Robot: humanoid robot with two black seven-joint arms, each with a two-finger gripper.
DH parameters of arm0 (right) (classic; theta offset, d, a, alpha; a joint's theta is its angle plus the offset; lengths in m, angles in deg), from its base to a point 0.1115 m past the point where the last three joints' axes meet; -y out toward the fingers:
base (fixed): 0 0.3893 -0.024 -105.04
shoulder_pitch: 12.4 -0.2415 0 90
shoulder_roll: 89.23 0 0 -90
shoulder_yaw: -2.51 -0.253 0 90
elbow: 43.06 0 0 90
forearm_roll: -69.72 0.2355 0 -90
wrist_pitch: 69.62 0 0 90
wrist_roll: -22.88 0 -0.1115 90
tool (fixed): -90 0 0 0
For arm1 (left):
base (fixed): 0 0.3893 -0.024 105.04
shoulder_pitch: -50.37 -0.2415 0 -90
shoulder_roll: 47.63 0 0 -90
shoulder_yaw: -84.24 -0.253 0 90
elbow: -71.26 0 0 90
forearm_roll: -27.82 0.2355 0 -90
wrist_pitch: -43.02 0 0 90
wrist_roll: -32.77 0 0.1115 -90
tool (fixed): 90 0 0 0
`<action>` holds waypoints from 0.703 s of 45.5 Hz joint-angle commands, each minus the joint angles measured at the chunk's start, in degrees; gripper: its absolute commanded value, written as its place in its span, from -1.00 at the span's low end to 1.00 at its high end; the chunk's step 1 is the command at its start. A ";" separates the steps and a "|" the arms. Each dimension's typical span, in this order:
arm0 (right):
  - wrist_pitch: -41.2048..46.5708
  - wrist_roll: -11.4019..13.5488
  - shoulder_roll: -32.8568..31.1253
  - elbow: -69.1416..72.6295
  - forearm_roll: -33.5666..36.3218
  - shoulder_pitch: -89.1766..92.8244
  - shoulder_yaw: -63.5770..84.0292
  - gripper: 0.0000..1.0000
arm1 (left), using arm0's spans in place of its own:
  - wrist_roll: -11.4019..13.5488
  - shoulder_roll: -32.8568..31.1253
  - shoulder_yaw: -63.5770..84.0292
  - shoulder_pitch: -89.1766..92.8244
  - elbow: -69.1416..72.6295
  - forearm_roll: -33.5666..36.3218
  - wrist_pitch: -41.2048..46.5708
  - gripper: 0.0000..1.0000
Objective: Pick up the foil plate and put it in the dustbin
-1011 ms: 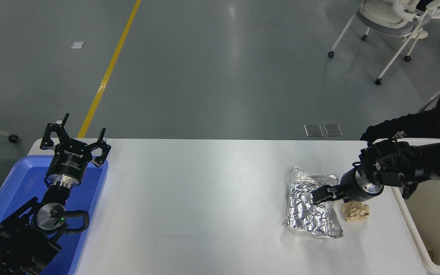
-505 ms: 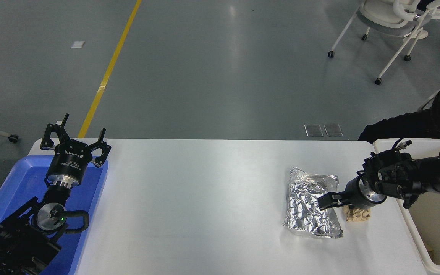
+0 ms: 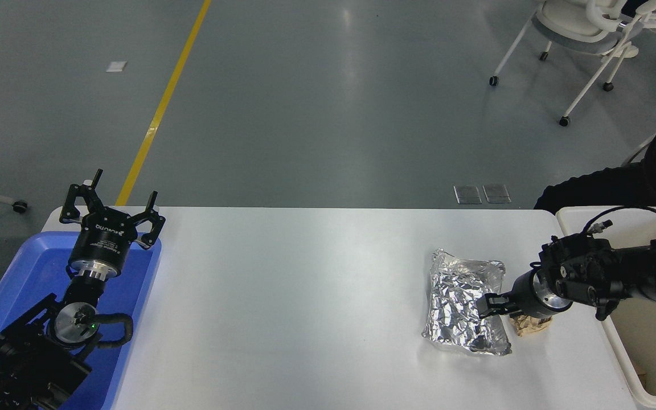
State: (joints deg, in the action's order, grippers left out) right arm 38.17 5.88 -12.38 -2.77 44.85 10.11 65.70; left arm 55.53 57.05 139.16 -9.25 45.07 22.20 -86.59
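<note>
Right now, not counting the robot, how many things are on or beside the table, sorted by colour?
Silver: 1, the foil plate
Tan: 1, the paper ball
Blue: 1, the tray
Cream: 1, the dustbin
Total: 4

Silver crinkled foil plate (image 3: pixel 463 302); cream dustbin (image 3: pixel 647 353); blue tray (image 3: pixel 26 273).

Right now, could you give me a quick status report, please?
Left hand open, parked over blue tray. Right hand at foil plate edge, grip unclear. Paper ball under right wrist.
</note>
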 commanded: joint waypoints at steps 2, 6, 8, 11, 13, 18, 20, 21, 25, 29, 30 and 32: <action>-0.65 0.21 0.50 -1.09 0.09 1.31 -1.31 -0.49 | 0.00 0.00 0.01 0.03 0.00 0.00 0.06 1.00; -0.65 0.21 0.50 -1.09 0.09 1.31 -1.84 -0.87 | 0.00 0.00 0.01 -0.05 -0.08 0.00 0.06 1.00; -0.65 0.21 0.50 -1.09 0.09 1.31 -2.11 -1.00 | 0.00 0.00 0.01 -0.06 0.00 0.00 0.06 1.00; -0.65 0.21 0.50 -1.09 0.18 1.22 -2.19 -1.00 | 0.00 0.00 0.01 -0.06 0.00 0.00 -0.02 1.00; -0.65 0.12 0.50 -1.00 0.18 1.05 -2.28 -1.00 | 0.00 0.00 0.01 0.03 0.00 0.00 0.06 1.00; -0.39 -0.14 0.67 -0.56 0.09 0.26 -2.55 -1.00 | 0.00 0.00 0.01 -0.06 0.00 0.00 0.06 1.00; 0.05 -0.49 1.02 -0.12 0.09 -0.53 -2.46 -1.00 | 0.00 0.00 0.01 -0.06 0.00 0.00 0.06 1.00; 0.23 -0.58 1.03 0.14 0.09 -1.06 -2.28 -1.00 | 0.00 0.00 0.01 -0.06 0.00 0.00 0.06 1.00; 0.58 -0.67 0.76 2.33 0.09 -3.61 -1.58 -1.00 | 0.00 0.00 0.01 -0.06 0.00 0.00 0.06 1.00; 1.28 -0.76 -0.20 6.72 0.09 -8.34 -0.97 -1.00 | 0.00 0.00 0.01 -0.05 0.00 0.00 0.06 1.00; 1.63 -0.76 -0.73 7.95 0.09 -9.75 -0.53 -1.00 | 0.00 0.00 0.01 0.03 -0.08 0.00 0.06 1.00; 2.42 -0.93 -1.61 10.32 0.18 -12.91 0.52 -1.00 | 0.00 0.00 0.01 -0.05 0.00 0.00 0.06 1.00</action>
State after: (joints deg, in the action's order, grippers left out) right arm 38.60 5.42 -11.90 -0.27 44.93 6.70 64.08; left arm 55.53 57.05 139.17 -9.30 45.06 22.20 -86.53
